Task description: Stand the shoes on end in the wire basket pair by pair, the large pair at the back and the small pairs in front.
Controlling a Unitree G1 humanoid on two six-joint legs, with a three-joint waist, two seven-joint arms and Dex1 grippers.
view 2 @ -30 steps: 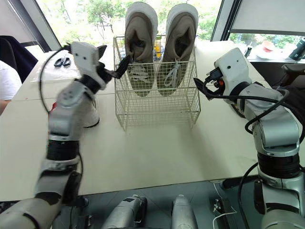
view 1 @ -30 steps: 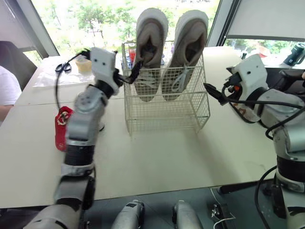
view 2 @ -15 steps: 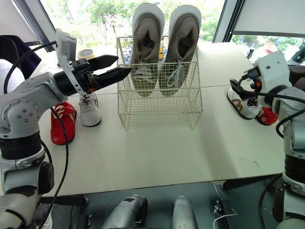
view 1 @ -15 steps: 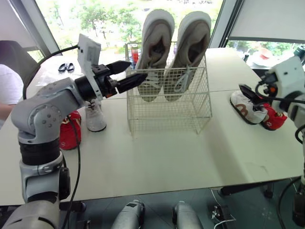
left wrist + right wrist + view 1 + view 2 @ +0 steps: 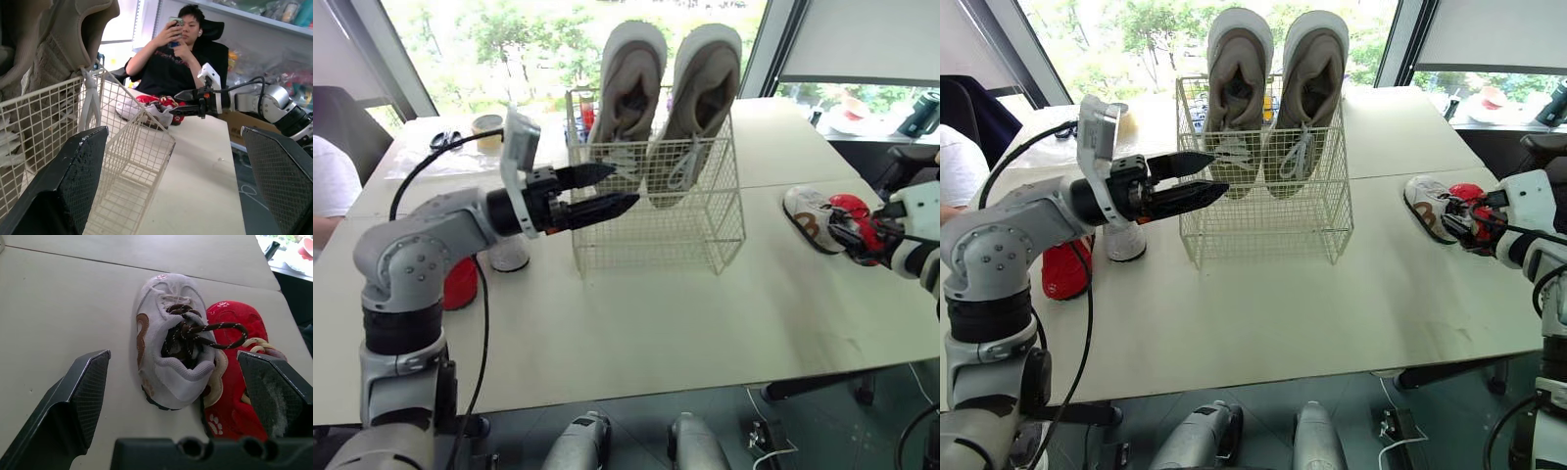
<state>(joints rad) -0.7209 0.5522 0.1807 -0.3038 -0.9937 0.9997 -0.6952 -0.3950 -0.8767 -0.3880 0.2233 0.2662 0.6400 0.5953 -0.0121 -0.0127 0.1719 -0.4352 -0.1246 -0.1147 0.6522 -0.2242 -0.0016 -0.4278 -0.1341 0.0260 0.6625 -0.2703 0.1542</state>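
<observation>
Since the spread right gripper faces white sneaker and red shoe touching, it might grab both; left gripper gapes too

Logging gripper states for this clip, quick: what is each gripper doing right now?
Left gripper: open, empty, beside the wire basket.
Right gripper: open, holding nothing, over the small white shoe and red shoe.

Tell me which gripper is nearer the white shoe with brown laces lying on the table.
Right. The right gripper is at the white shoe, its open fingers to either side of it. The left gripper, also open, is far across the table by the wire basket.
</observation>
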